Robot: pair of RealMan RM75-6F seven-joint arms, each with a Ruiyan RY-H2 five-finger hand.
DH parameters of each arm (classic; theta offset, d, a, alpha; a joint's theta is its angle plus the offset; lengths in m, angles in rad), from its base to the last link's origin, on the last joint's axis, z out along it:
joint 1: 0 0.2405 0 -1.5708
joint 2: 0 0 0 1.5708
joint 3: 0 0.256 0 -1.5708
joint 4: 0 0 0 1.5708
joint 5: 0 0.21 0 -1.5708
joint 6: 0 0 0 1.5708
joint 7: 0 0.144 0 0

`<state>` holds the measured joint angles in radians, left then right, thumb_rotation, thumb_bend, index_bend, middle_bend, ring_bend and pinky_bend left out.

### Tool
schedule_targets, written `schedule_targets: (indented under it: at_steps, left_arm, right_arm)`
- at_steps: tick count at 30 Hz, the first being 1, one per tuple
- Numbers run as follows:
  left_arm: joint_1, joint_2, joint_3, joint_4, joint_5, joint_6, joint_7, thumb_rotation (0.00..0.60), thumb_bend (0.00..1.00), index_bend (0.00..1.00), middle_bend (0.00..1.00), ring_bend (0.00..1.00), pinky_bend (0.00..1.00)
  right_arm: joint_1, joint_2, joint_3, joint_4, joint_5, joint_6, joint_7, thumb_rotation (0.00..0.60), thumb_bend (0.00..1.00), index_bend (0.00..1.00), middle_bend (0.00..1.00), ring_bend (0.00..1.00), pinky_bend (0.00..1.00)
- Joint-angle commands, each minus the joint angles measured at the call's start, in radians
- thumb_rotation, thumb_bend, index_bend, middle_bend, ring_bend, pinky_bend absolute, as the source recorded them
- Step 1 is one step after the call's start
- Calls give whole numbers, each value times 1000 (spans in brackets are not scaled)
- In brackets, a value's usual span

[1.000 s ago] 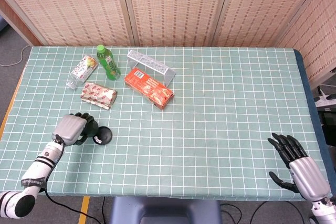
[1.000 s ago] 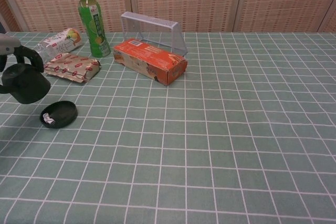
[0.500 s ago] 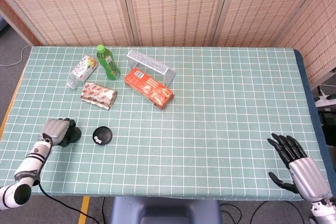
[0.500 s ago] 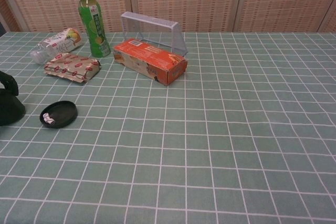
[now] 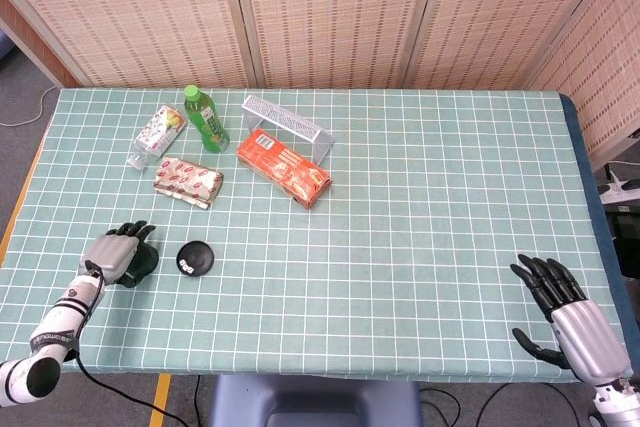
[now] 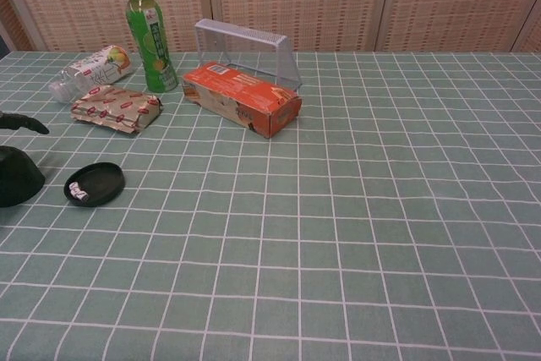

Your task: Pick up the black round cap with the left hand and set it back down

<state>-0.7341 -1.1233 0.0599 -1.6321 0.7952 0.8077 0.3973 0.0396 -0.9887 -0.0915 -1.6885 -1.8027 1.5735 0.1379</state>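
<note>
Fingers of the left hand (image 5: 122,254) spread, holding nothing, beside the black round cap (image 5: 195,259) lying flat on the table (image 5: 420,207); a low sideways approach risks sliding this shallow cap rather than lifting it.

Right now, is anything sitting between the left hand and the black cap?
The black cup is. The left hand is just to the left of the black round cap, with the black cup between them. The snack packet and the bottles lie well behind, out of that path.
</note>
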Motion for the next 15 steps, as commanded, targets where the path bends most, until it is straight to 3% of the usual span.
schedule_targets:
  at_steps: [1, 4, 6, 9, 12, 15]
  left_arm:
    - [56, 30, -17, -66, 115, 135, -37, 600, 340, 0, 0, 0, 119]
    - [180, 48, -6, -130, 346, 356, -162, 600, 330, 0, 0, 0, 89]
    - [287, 36, 56, -135, 545, 503, -282, 600, 327, 0, 0, 0, 85]
    - [443, -51, 143, -4, 788, 738, -398, 600, 333, 0, 0, 0, 69]
    - [542, -148, 156, 160, 872, 880, -422, 600, 339, 0, 0, 0, 55]
    - [566, -151, 131, 190, 880, 919, -414, 600, 351, 0, 0, 0, 63]
  right_arm:
    - [-2, -1, 0, 0, 0, 3, -2, 600, 223, 0, 0, 0, 0]
    - [-5, -1, 2, 0, 6, 4, -9, 600, 223, 0, 0, 0, 0]
    - [-7, -1, 5, -1, 20, -1, -26, 600, 223, 0, 0, 0, 0]
    - [-10, -8, 10, -9, 37, -11, -70, 600, 222, 0, 0, 0, 0]
    - [-12, -14, 10, -12, 33, -12, -91, 600, 222, 0, 0, 0, 0]
    - [-15, -9, 8, -19, 34, -9, -80, 600, 222, 0, 0, 0, 0]
